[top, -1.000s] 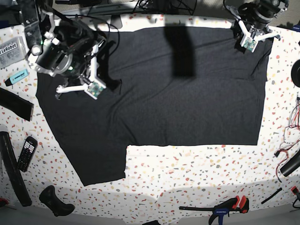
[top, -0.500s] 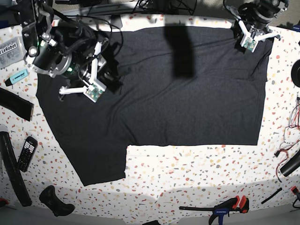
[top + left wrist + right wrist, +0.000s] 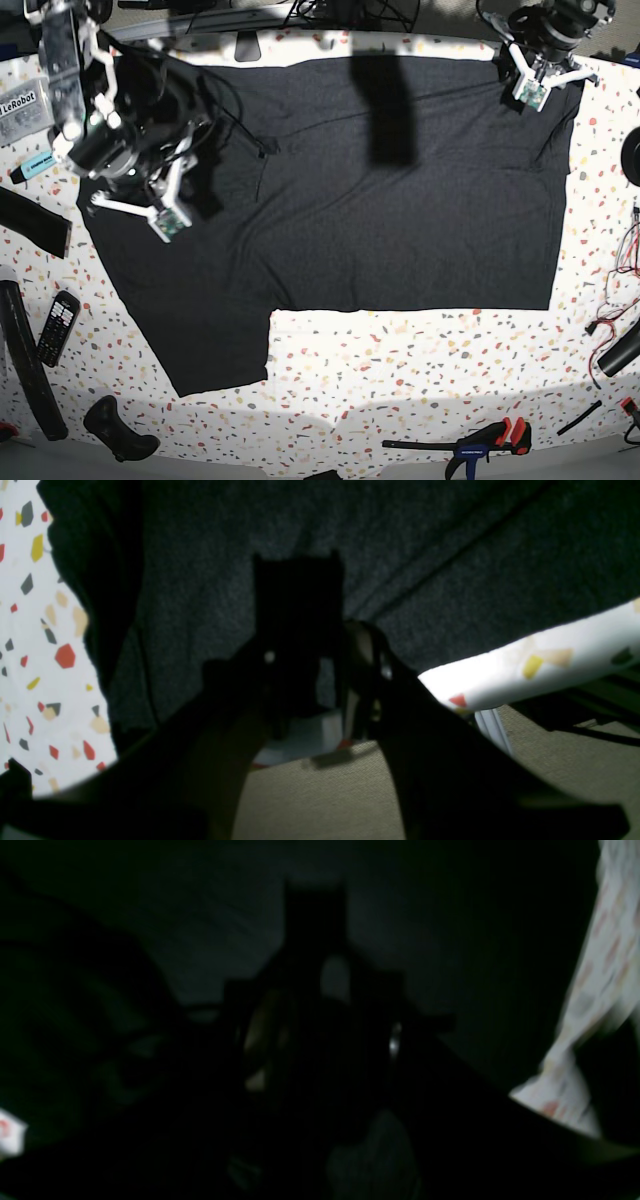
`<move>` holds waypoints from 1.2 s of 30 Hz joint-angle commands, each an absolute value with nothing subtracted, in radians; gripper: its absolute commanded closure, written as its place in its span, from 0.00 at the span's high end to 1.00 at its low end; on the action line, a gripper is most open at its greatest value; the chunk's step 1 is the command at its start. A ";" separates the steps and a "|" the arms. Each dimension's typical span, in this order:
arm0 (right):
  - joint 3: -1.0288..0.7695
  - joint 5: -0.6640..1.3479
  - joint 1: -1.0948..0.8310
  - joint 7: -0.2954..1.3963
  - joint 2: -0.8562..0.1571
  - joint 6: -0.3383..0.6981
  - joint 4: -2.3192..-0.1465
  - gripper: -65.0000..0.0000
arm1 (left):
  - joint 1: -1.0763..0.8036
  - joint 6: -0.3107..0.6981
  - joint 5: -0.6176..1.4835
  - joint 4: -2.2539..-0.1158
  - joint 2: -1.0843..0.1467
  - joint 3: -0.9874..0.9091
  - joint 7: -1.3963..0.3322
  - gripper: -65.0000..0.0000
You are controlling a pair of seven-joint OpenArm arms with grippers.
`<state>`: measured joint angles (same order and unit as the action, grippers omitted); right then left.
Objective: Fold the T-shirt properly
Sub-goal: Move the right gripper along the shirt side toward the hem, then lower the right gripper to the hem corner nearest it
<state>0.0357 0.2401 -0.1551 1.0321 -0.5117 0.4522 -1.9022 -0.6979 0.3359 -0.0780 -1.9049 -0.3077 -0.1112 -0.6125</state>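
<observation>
Currently listing, item one: my right pincer (image 3: 150,205), which is showing the only change. It is now hanging over the near-left part of the T-shirt (image 3: 400,220), having swung away from a spot further in on the cloth and out towards the garment's left edge. I am treating that as a release and a pull-back, and its jaws are now apart, though the right wrist view is almost black, and the base view is not showing the tips clearly. Item two: a thin shadow of my right arm, lying on the cloth just inboard of where that pincer is now hovering. Item three: my left pincer (image 3: 530,86), staying put at the far right corner of the shirt, where the cloth is meeting the speckled table (image 3: 420,370); its jaws are only a dark shape against the fabric in the left wrist view, so I cannot tell if they are gripping. Item four: the T-shirt itself, lying spread with its plain side up across the back of the table, one sleeve reaching towards the front left. No fold is showing yet, so I am reckoning the spreading is ending and the first fold is coming due.
</observation>
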 commanded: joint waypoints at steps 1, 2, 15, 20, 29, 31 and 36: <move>0.030 0.246 -0.132 1.052 -0.523 0.447 -1.885 0.39 | -0.709 0.309 -0.122 -1.903 -0.319 -0.119 -0.673 0.24; 0.030 0.245 -0.123 1.074 -0.524 0.447 -1.854 0.39 | -0.710 0.309 -0.122 -1.903 -0.319 -0.119 -0.673 0.24; 0.030 0.245 -0.113 1.020 -0.523 0.447 -1.743 0.33 | -0.710 0.309 -0.044 -1.903 -0.319 -0.119 -0.673 0.24; 0.030 0.210 -0.110 1.016 -0.524 0.447 -1.744 0.00 | -0.710 0.310 -0.044 -1.903 -0.319 -0.119 -0.673 0.24; 0.030 0.130 -0.042 1.005 -0.529 0.447 -1.748 0.00 | -0.709 0.309 -0.044 -1.903 -0.319 -0.119 -0.673 0.24; 0.030 0.130 -0.021 1.006 -0.529 0.448 -1.748 0.00 | -0.710 0.310 -0.044 -1.903 -0.319 -0.119 -0.673 0.24; 0.030 0.128 0.027 1.006 -0.530 0.447 -1.748 0.00 | -0.710 0.310 -0.045 -1.903 -0.319 -0.119 -0.673 0.24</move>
